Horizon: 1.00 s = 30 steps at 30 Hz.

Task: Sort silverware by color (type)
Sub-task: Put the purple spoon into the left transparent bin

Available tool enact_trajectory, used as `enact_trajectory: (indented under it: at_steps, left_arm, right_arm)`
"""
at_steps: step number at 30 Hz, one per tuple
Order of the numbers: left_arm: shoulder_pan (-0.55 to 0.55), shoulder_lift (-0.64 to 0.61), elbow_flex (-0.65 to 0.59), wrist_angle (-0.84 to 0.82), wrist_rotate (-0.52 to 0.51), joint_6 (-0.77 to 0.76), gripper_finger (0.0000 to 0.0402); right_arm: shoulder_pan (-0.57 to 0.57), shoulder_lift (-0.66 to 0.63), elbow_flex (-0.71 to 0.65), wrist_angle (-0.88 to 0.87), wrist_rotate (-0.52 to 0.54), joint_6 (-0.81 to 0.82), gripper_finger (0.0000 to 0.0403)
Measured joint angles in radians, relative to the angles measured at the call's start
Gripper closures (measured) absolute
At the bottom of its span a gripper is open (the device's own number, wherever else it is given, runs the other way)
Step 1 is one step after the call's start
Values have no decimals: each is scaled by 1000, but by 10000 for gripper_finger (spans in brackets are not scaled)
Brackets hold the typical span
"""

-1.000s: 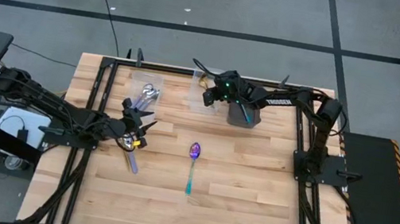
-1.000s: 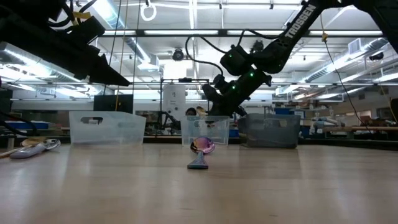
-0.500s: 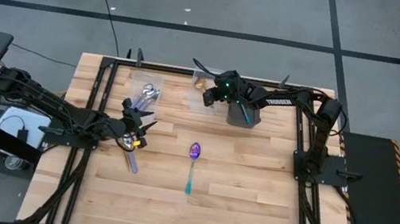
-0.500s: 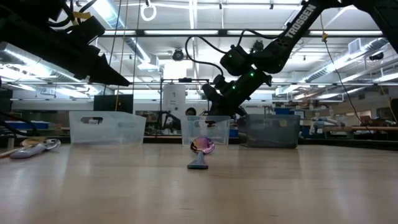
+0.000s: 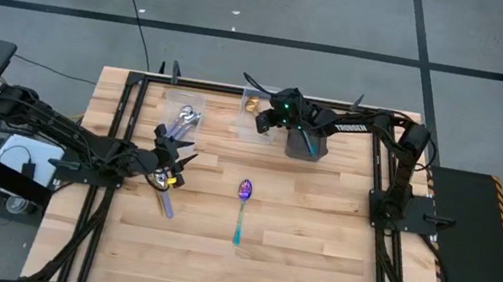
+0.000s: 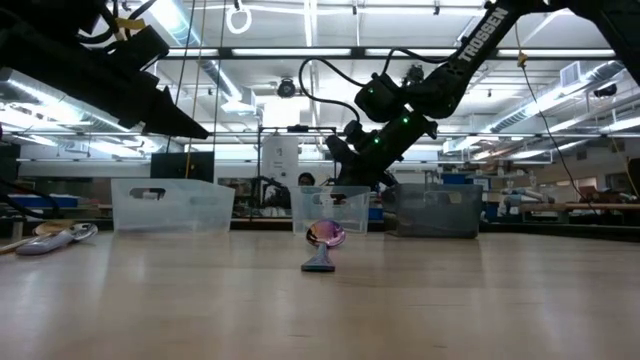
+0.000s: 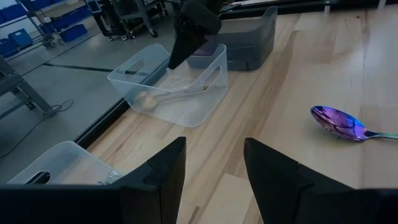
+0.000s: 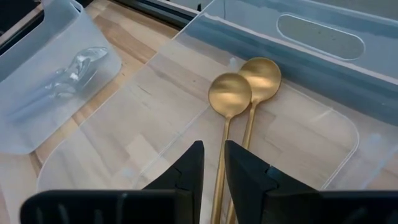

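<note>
An iridescent purple spoon [image 5: 244, 189] with a teal handle lies flat at mid-table, also seen in the low view [image 6: 324, 237] and in the left wrist view [image 7: 339, 122]. Two gold spoons [image 8: 239, 93] lie on the floor of the middle clear bin [image 5: 256, 111]. My right gripper [image 8: 213, 152] hangs over that bin, open by a narrow gap, and the gold handles run beneath its fingers. Silver spoons [image 5: 186, 117] rest in the left clear bin. My left gripper [image 5: 176, 151] hovers open at the table's left. More spoons [image 5: 166, 196] lie just near of it.
A dark bin [image 5: 307, 146] stands right of the middle clear bin, under the right arm. The left clear bin [image 6: 172, 205] is at the far left. The near half of the wooden table [image 5: 313, 262] holds the purple spoon's handle and the handle of a silver spoon near my left gripper.
</note>
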Motion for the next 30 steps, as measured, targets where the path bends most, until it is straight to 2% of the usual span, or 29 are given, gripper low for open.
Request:
enact_trajectory:
  at_steps: [9,27,30]
  left_arm:
    - [0,0,0,-4,0,0,230]
    - [-1,0,0,-16,1,-28,230]
    - [-1,0,0,-16,32,-45,230]
  right_arm:
    - [-22,-12,0,-1,-76,7,327]
    - [-21,-172,1,-95,-24,-45,328]
    - [-16,-208,1,-121,-22,-45,328]
